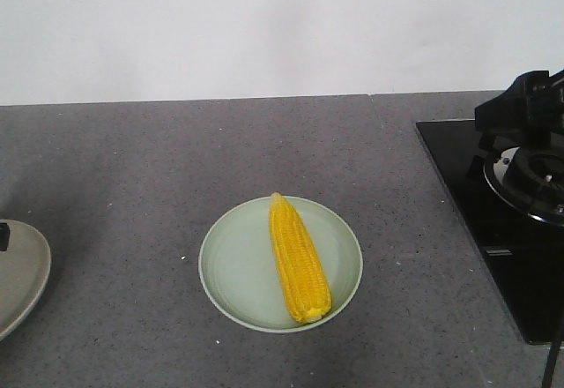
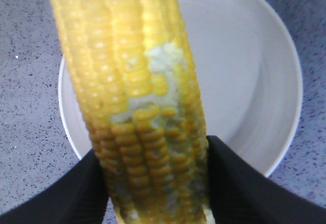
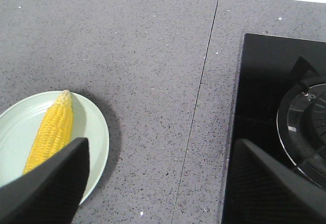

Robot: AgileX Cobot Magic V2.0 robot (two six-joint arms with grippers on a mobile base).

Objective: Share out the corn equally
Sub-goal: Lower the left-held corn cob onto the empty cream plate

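One corn cob (image 1: 298, 260) lies on the pale green plate (image 1: 233, 269) mid-worktop (image 1: 132, 185). The left gripper (image 2: 155, 183) has its jaws clamped on a second cob (image 2: 132, 81) above a grey plate (image 2: 254, 71). The right gripper (image 3: 160, 178) hangs with jaws wide, nothing between them, near the stove (image 3: 285, 107).

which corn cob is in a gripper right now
The cob with bare, kernel-less patches, clamped between the left gripper's fingers above a grey plate. The other cob lies free on the green plate.
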